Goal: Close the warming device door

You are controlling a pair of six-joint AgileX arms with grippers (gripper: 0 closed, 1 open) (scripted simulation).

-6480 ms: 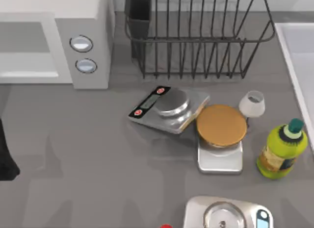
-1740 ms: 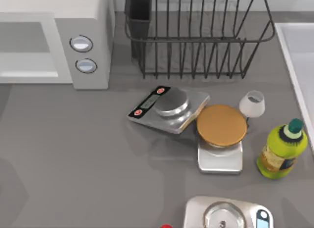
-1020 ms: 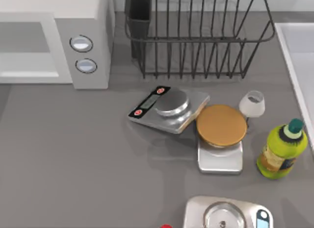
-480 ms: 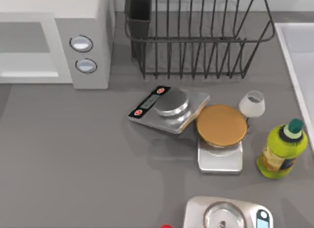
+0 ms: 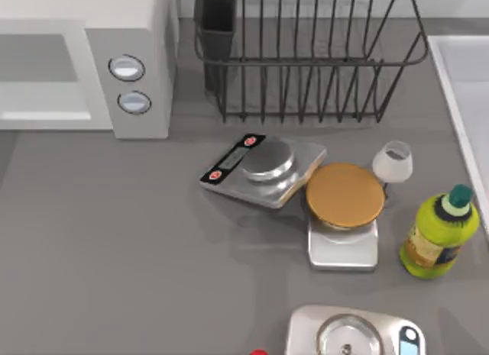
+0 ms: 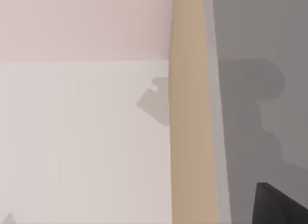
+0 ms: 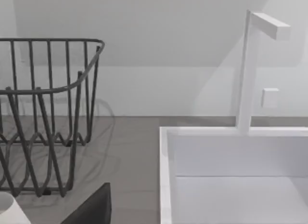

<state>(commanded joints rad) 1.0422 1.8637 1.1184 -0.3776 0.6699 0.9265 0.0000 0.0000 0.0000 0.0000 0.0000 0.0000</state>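
Since the door point(image 5: 38, 72) still stands open on the warming device point(image 5: 84, 57), closing is not done; jaw states cannot be told

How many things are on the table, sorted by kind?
Microwave: 1
Dish rack: 1
Scales: 3, at
Yellow bottle: 1
White cup: 1
Total: 7
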